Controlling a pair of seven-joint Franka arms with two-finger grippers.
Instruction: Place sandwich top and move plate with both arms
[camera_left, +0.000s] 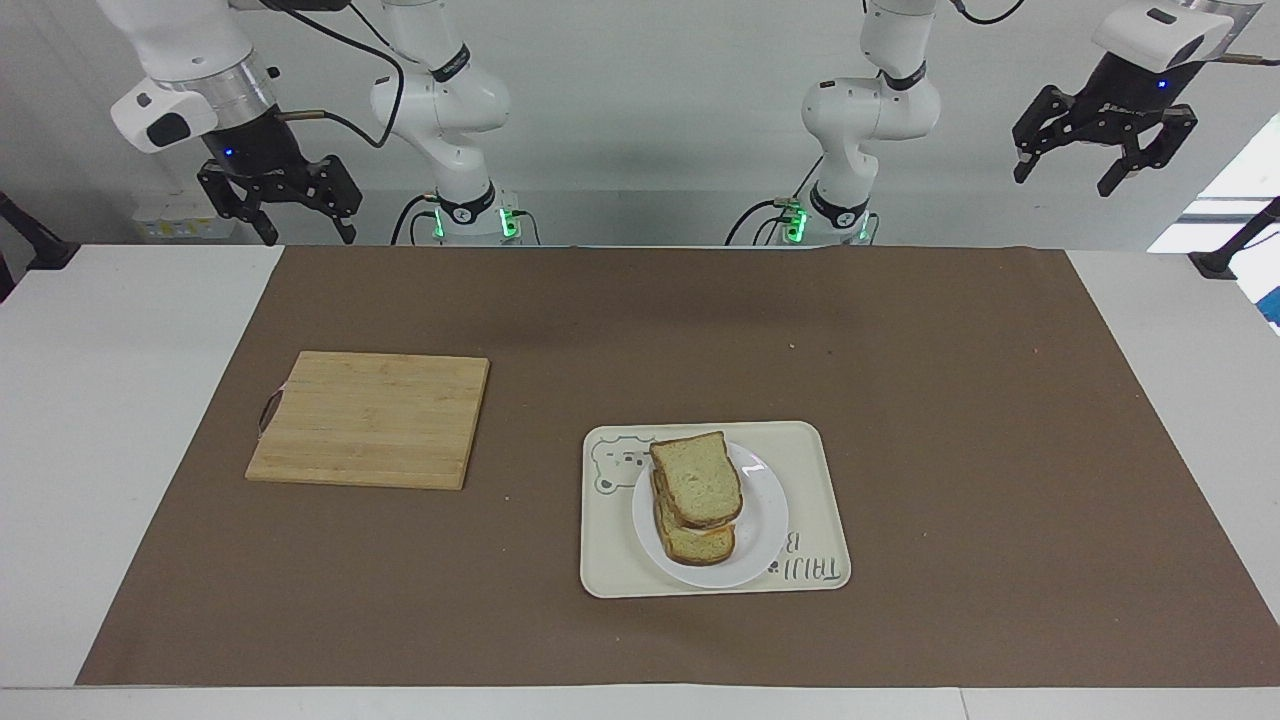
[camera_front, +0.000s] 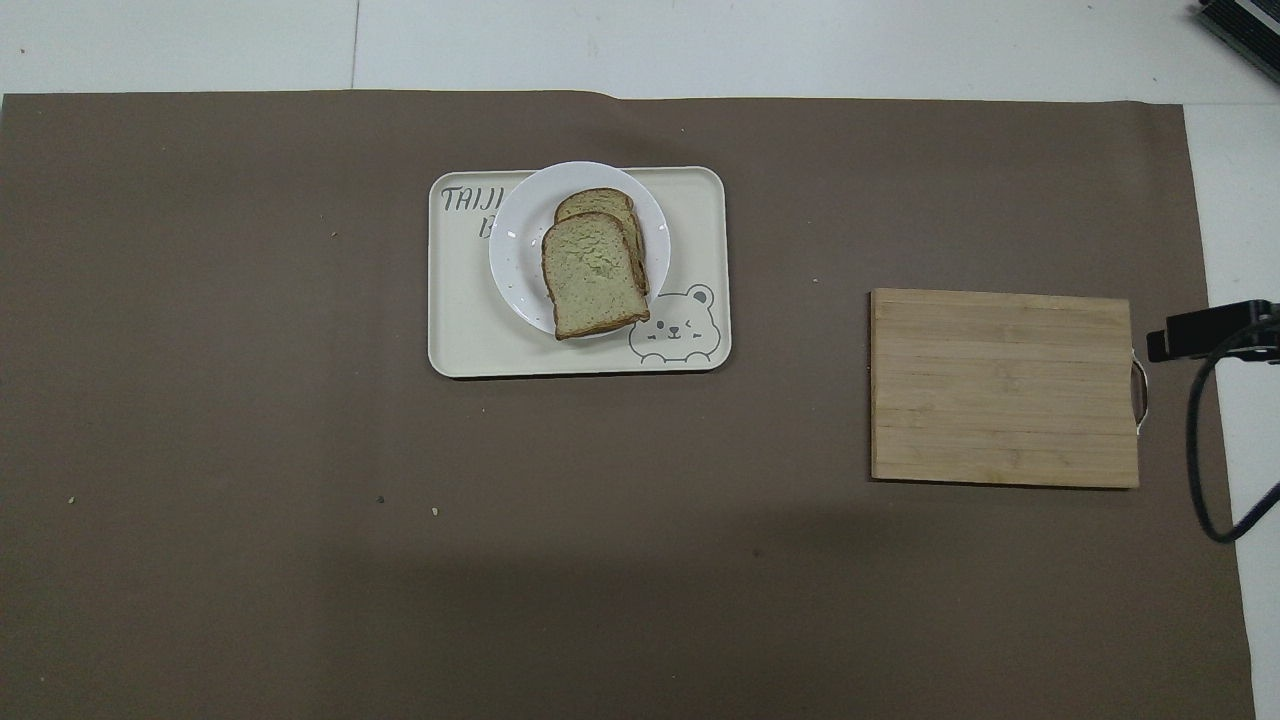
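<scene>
Facing view shows the sandwich top (camera_left: 697, 479) already lying on the stack, skewed so it overhangs the lower slice (camera_left: 700, 545) toward the robots; both sit on the plate (camera_left: 765, 520), which rests in the cream bear tray (camera_left: 815, 470) near the table's middle, farther from the robots than the cutting board (camera_left: 370, 418) that lies toward the right arm's end. Left gripper (camera_left: 1104, 165) hangs high over the mat's edge at the left arm's end, fingers spread wide, nothing in it. Right gripper (camera_left: 283, 215) hangs over the table edge at the right arm's end, also spread open and empty. Handling guess: bread is light, soft and crumbly, easily dented by a pinch and likely to slide off the stack if the plate tilts. Plate looks rigid, smooth and glazed, so slippery at the rim and breakable if dropped. Best hold is probably the bare rim on two facing sides, one gripper each, clear of the bread. Rim overhangs the tray's edge on the side away from the robots, which may give finger room there. Keep it level while lifting.
</scene>
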